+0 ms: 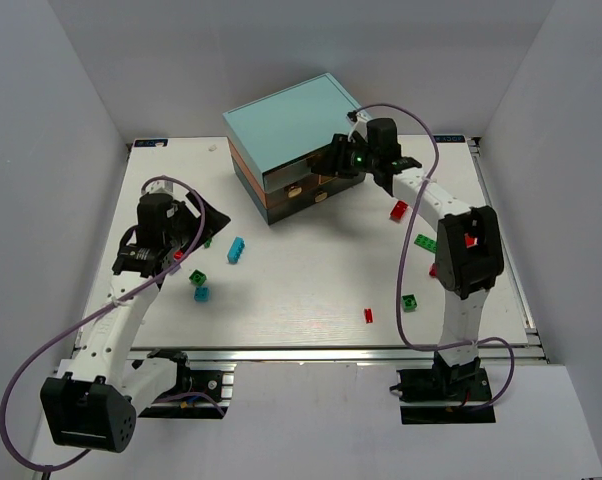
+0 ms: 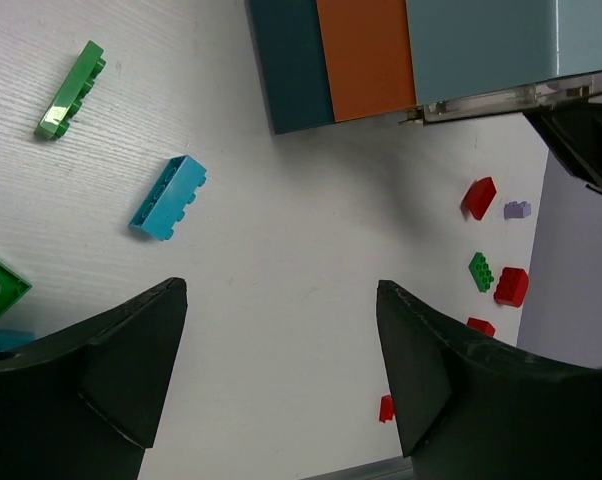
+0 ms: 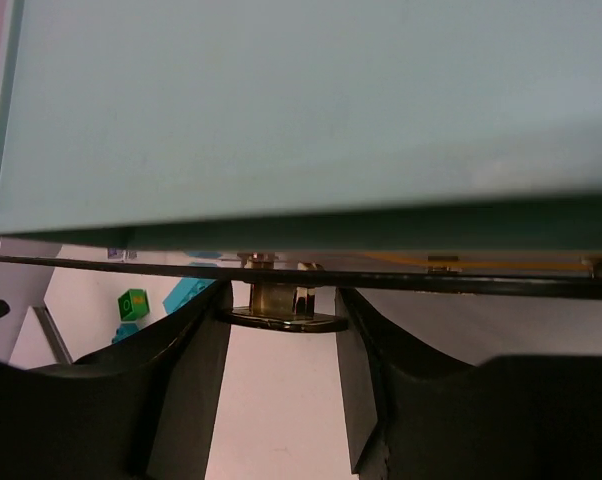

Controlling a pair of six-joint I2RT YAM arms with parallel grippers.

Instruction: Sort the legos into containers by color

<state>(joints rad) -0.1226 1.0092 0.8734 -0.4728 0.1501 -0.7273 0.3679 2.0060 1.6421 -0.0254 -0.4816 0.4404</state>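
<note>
Right end effector (image 1: 335, 160) is at the front face of the mini chest (image 1: 293, 118), which stands at the back of the bench (image 1: 301, 330). In the right wrist view my fingers (image 3: 196, 345) sit on either side of a tan knob (image 3: 281, 320), just under the chest's light-teal top. The gap is narrow and the knob flange reaches both pads. I can't tell if I'm clamped on it or only flanking it. Stacked drawer fronts (image 1: 299, 190) show below the top in the overhead view.

Left end effector (image 1: 207, 222) hangs over the left side of the bench, jaws wide, nothing between them.

The legos lie loose on the bench.
- Left group: cyan brick (image 1: 236, 250); green brick (image 1: 198, 278) just beside a smaller cyan piece (image 1: 201, 294); small red piece (image 1: 178, 254) close to my left wrist.
- Right group, around my right arm: red brick (image 1: 399, 210), green plate (image 1: 425, 241), green cube (image 1: 409, 302), red stub (image 1: 368, 315).
- Lilac brick (image 2: 517, 210) shows in the left wrist view, near the chest's right end.
</note>
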